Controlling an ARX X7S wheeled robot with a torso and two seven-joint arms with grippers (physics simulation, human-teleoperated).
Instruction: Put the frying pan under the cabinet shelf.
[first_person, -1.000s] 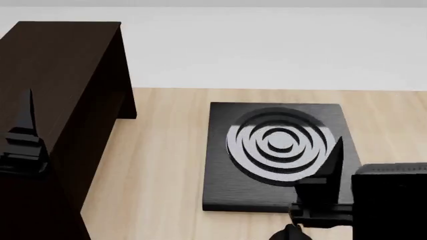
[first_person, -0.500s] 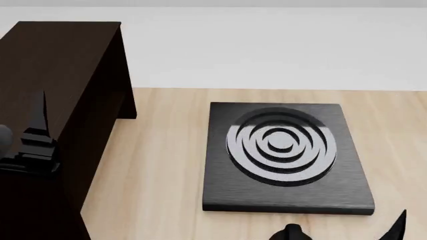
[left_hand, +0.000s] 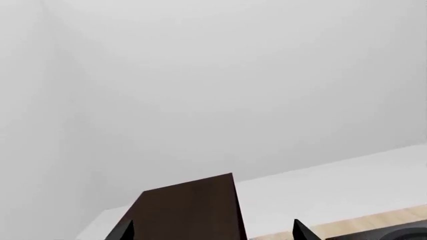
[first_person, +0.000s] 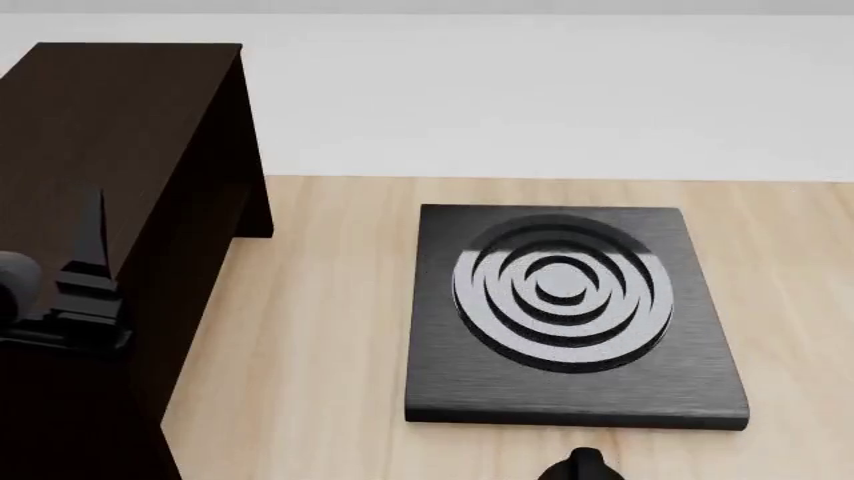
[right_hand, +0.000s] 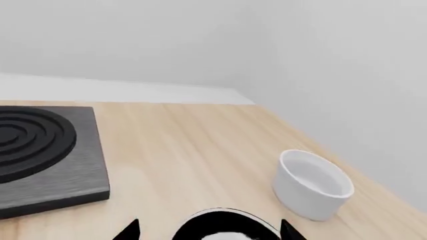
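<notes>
right gripper (right_hand: 208, 231) spread open just above the frying pan (right_hand: 227, 226), apparently poised to seize its rim, white pot (right_hand: 312, 184) just beyond, burner plate (right_hand: 40, 155) off to one side, left gripper (left_hand: 210, 231) open facing the cabinet shelf (left_hand: 187, 210), idle.

Plain pale grey walls (left_hand: 220, 90) meet at a corner. Light wood tabletop (first_person: 320, 330), visible grain, runs up to a white strip (first_person: 534, 100) along the wall. Lighting even and diffuse.
</notes>
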